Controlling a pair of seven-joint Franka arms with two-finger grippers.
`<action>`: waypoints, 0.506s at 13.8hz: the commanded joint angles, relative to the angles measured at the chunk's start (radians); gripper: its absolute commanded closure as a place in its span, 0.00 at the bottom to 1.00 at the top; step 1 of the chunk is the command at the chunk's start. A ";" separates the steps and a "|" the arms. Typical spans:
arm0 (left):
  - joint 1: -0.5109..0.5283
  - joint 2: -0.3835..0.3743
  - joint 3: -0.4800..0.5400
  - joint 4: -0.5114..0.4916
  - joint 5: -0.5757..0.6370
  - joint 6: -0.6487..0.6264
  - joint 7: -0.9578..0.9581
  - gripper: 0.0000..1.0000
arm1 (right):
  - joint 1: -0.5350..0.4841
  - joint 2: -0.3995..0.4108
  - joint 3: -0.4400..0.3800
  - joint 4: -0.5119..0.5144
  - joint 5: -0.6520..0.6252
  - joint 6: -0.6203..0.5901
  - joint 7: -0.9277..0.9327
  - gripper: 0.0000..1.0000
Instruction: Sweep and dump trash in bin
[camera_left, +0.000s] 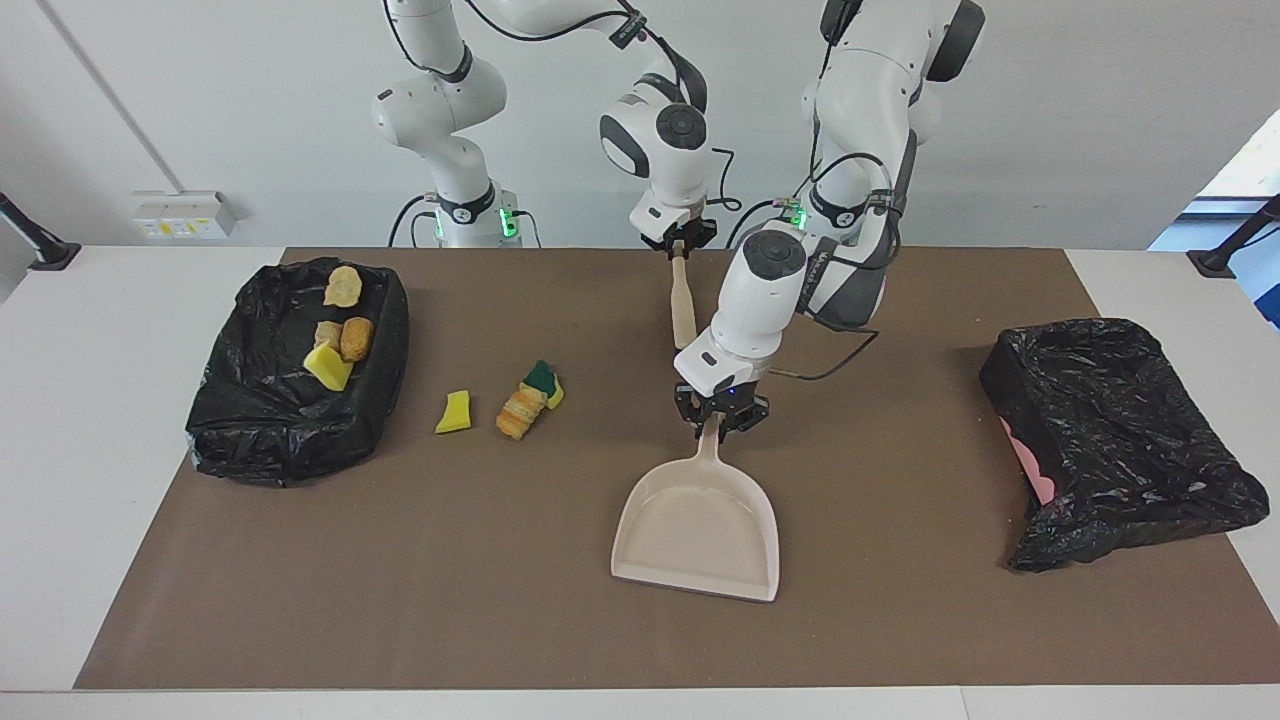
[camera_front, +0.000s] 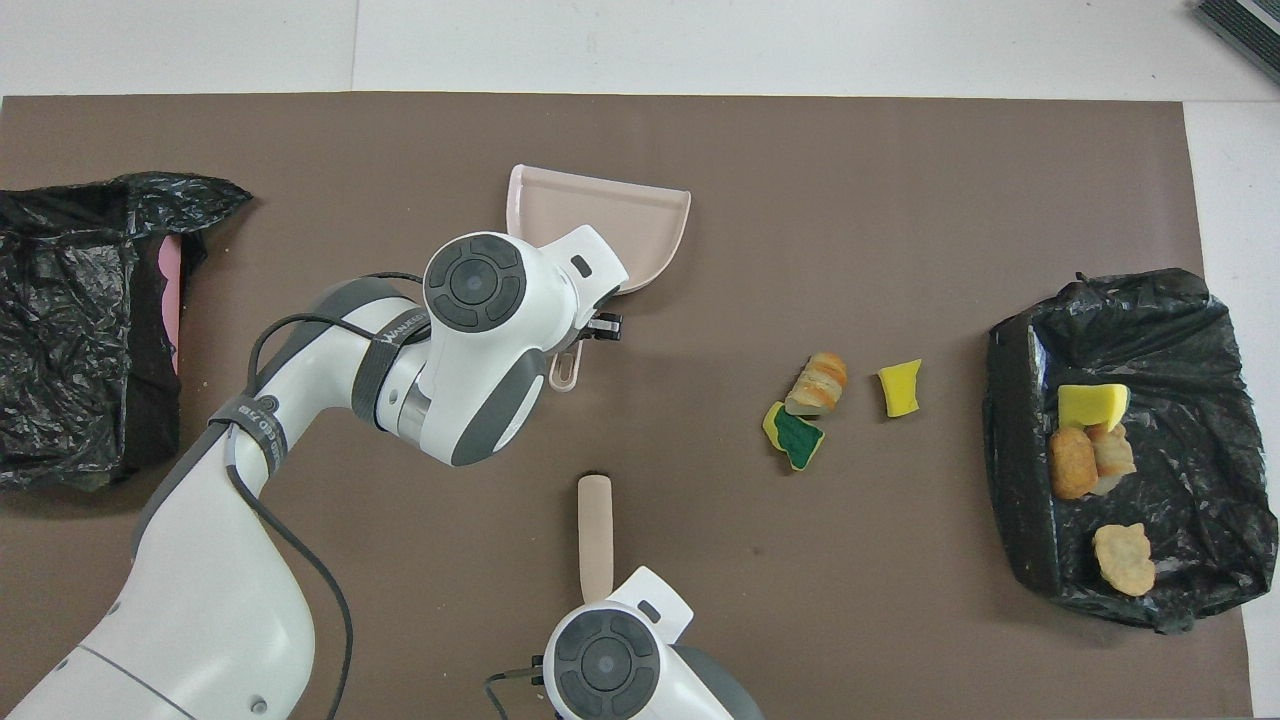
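Pinching smooth beige dustpan (camera_left: 700, 530) handle: left fingers (camera_left: 722, 418) | right fingers (camera_left: 679, 241) grip brush (camera_left: 683, 305) (wooden)

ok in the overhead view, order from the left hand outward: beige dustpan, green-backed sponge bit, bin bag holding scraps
1. Beige plastic dustpan: its handle is at the left hand.
2. Green-backed yellow sponge bit: on the brown mat, toward the right arm's end.
3. Black bin bag holding scraps: at the right arm's end of the table.
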 joint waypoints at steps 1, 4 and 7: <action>0.005 -0.041 0.005 -0.012 0.020 -0.007 0.036 1.00 | -0.017 0.004 0.000 0.029 -0.023 -0.057 -0.004 1.00; 0.029 -0.088 0.007 -0.013 0.018 -0.109 0.267 1.00 | -0.027 -0.014 -0.002 0.051 -0.101 -0.084 0.011 1.00; 0.069 -0.105 0.007 -0.012 0.017 -0.200 0.553 1.00 | -0.096 -0.091 0.000 0.046 -0.138 -0.181 -0.024 1.00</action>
